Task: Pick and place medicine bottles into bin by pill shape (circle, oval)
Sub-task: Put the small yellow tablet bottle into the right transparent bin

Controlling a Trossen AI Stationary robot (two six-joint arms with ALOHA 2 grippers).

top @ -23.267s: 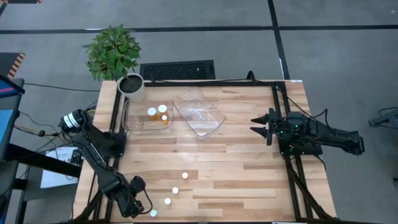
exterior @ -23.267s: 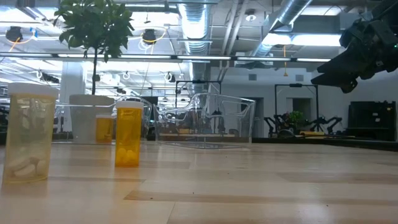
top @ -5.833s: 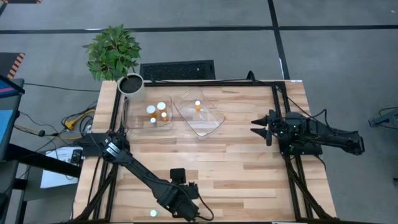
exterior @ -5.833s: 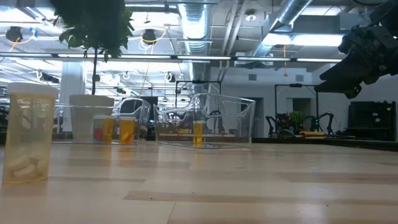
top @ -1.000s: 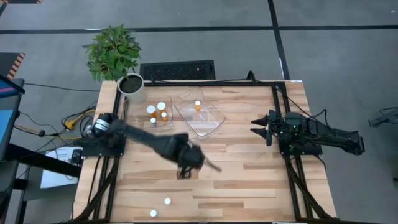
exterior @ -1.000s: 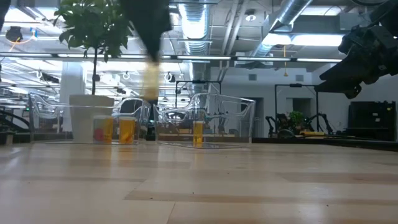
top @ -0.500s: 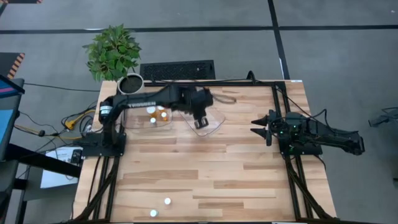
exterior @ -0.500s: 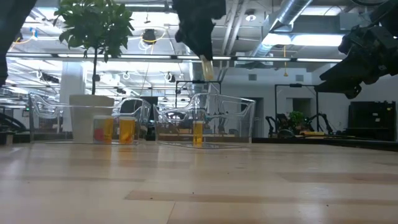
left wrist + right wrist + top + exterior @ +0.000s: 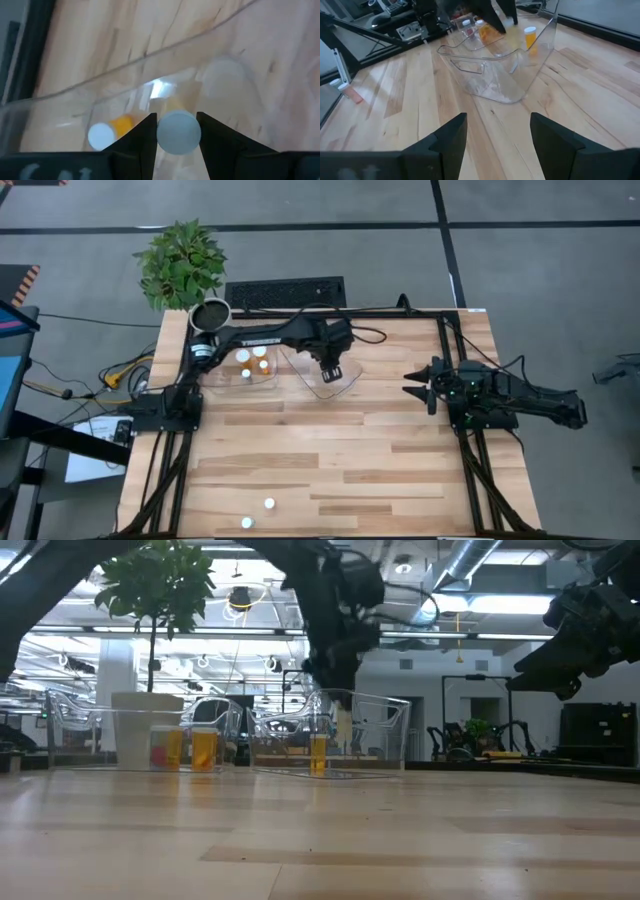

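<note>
The left gripper (image 9: 330,368) is over the right-hand clear tub (image 9: 345,385), fingers clamped on a medicine bottle (image 9: 178,132); the wrist view shows the white cap pinched snugly between both dark fingers. From table height the bottle (image 9: 343,726) hangs inside the tub walls, just above the floor of it and just beside another bottle (image 9: 318,754) that stands in there. So this looks like the lowering step, release not yet done.

How will it handle? It's a small, light plastic bottle, stiff enough to take a firm squeeze, but smooth-sided and top-heavy with that cap, so I'd judge it could tip or roll if let go too high. A hold just under the cap, as here, seems right.

The left-hand tub (image 9: 210,376), near the white pot (image 9: 211,317), holds four bottles (image 9: 251,363). Well away from the tubs, at the table's near edge, two more bottles (image 9: 258,513) wait.

The right gripper (image 9: 418,389) waits beside the right-hand tub, off to its far side, fingers spread and empty.
</note>
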